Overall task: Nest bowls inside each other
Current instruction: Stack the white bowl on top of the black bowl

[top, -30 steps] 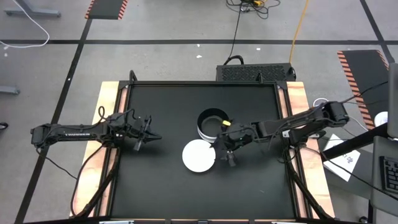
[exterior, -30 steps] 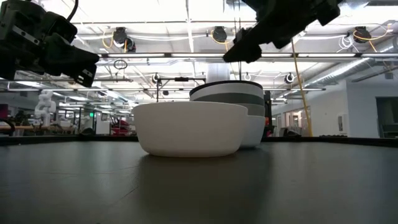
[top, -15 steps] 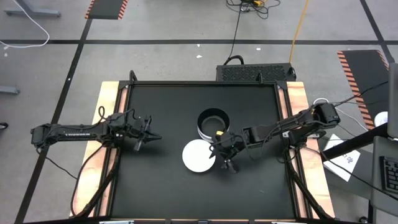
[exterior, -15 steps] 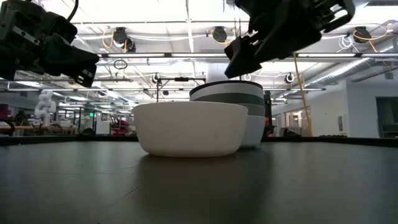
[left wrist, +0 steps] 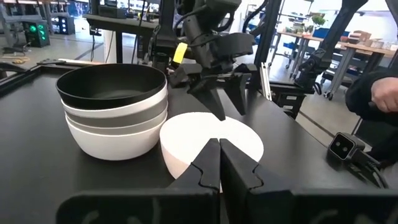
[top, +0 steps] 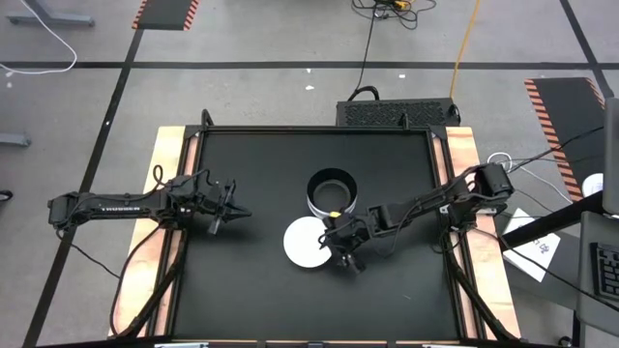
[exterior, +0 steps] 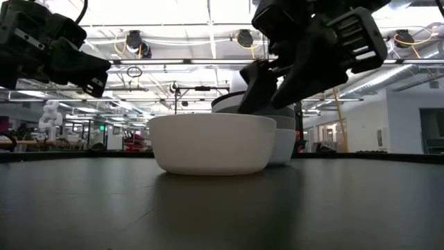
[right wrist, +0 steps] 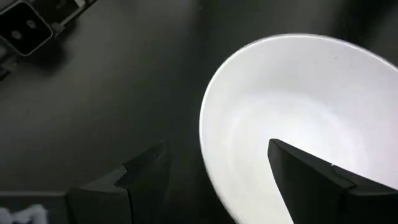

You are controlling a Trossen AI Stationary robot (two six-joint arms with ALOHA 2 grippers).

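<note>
Right now your table (top: pixel 251 280) carries two things: a stack (top: pixel 330 190) of nested bowls just past centre toward twelve o'clock, and a lone white bowl (top: pixel 308 243) at about seven o'clock from that stack, just beside it. From the left wrist view you can read the stack (left wrist: pixel 115 109) as black on top, grey under it and white at the bottom; there may be more bowls tucked inside, but you cannot tell from these angles.

Your left gripper (top: pixel 230 210) waits at nine o'clock of the table, well apart from both, its fingers pressed together on nothing.

Your right gripper (top: pixel 345 248) is the one at work. It sits at the three o'clock edge of the white bowl, fingers spread only part way, and the right wrist view shows one finger over the bowl's inside and the other over the dark table outside the wall. So you are straddling the rim, not yet gripping.

Watch these risks. If you come down off line, a fingertip lands on the rim and tips or skates the bowl across the smooth top. If you pinch too near the lip, the bowl will likely swing or slip out during the lift. The stack stands close behind your wrist, so a careless lift or swing could knock it. And a tilted release over the black bowl would leave the white one cocked rather than nested.
</note>
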